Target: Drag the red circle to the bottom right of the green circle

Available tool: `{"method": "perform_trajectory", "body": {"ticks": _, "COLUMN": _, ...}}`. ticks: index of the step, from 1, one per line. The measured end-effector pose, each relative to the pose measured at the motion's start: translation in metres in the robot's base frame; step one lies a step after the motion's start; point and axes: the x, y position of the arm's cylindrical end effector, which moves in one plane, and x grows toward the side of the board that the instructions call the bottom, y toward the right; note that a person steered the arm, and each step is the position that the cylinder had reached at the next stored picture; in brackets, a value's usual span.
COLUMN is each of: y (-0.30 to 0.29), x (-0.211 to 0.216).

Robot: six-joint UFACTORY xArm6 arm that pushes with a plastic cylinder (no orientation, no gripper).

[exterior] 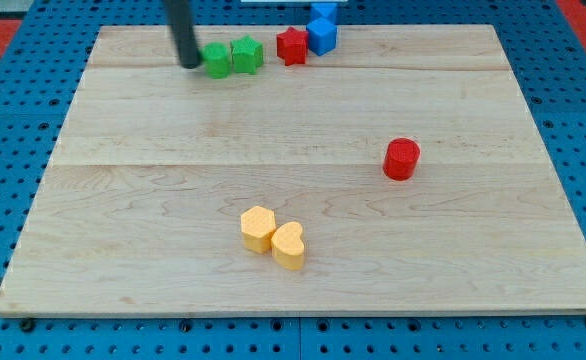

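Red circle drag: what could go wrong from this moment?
My tip sits against the green circle, far from the red circle; leaving could nudge the green circle and shift the target. The green star crowds the target's right side, so the arriving red circle might bump it.

Green star beside green circle

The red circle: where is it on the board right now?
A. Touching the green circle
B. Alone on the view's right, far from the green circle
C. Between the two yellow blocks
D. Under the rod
B: the red circle sits alone at the view's right, while the green circle is at the view's top beside my tip, and the yellow blocks lie lower down.
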Motion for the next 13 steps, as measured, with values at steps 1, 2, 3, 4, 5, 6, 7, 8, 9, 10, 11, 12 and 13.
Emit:
{"method": "perform_trajectory", "body": {"ticks": 1, "y": 0.038, "x": 0.014}}
{"method": "perform_trajectory", "body": {"ticks": 2, "y": 0.091, "x": 0.065}}
{"method": "perform_trajectory", "body": {"ticks": 3, "y": 0.217, "x": 0.074}}
{"method": "perform_trajectory", "body": {"ticks": 4, "y": 0.255, "x": 0.171}}
{"method": "perform_trajectory", "body": {"ticks": 5, "y": 0.212, "x": 0.204}}
{"method": "perform_trajectory", "body": {"ticks": 6, "y": 0.210, "x": 0.212}}
{"method": "perform_trajectory", "body": {"ticks": 7, "y": 0.141, "x": 0.208}}
{"method": "perform_trajectory", "body": {"ticks": 8, "y": 0.116, "x": 0.171}}
{"method": "perform_trajectory", "body": {"ticks": 9, "y": 0.116, "x": 0.165}}
{"method": "perform_trajectory", "body": {"ticks": 10, "y": 0.103, "x": 0.171}}
{"method": "perform_trajectory", "body": {"ticks": 11, "y": 0.067, "x": 0.204}}
{"method": "perform_trajectory", "body": {"ticks": 12, "y": 0.042, "x": 0.226}}
{"method": "perform_trajectory", "body": {"ticks": 13, "y": 0.065, "x": 0.220}}
